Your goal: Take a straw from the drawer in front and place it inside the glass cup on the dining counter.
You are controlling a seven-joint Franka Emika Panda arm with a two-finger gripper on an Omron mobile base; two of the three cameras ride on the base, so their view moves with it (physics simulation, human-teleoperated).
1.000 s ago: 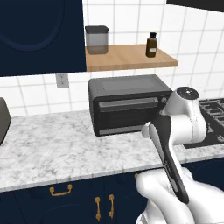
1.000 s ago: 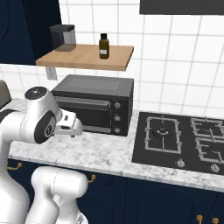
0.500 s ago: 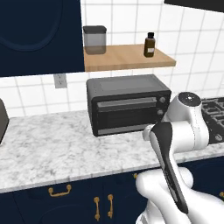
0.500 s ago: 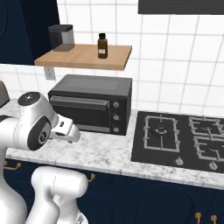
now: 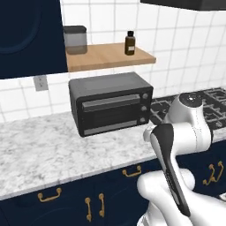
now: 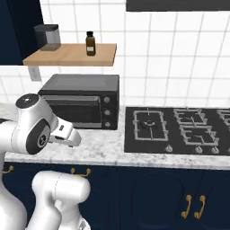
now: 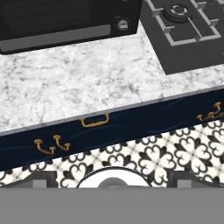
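**Robot swings along kitchen worktop, drawer front not yet opened**

Cabinets with gold handles run beneath the marbled worktop (image 5: 48, 150) as the white arm (image 5: 183, 132) sits folded low in front of it; against the pictures from a second ago, the whole scene has slid sideways in both base views, the toaster oven (image 5: 110, 103) drifting left in the left view and the hob (image 6: 177, 130) coming further into the right view, which reads as the base or its cameras turning rather than anything on the counter moving; the arm's elbow has also dropped a little. The wooden shelf (image 6: 72, 55) above carries a grey canister (image 6: 47, 36) and a brown bottle (image 6: 90, 43), both standing upright. From the hand view, the camera looks down over the worktop edge at a navy drawer front with a single gold handle (image 7: 95, 120), closed, above a patterned tile floor (image 7: 162, 153); the finger tips are not clear enough there to say whether the pincer is spread or pressed together. The straw, presumably inside that closed drawer, cannot be seen, nor can the glass or the dining counter. On this evidence the task is at its very start; the robot appears to be lining itself up with the drawer, and the handle would have to be reached and pulled first.
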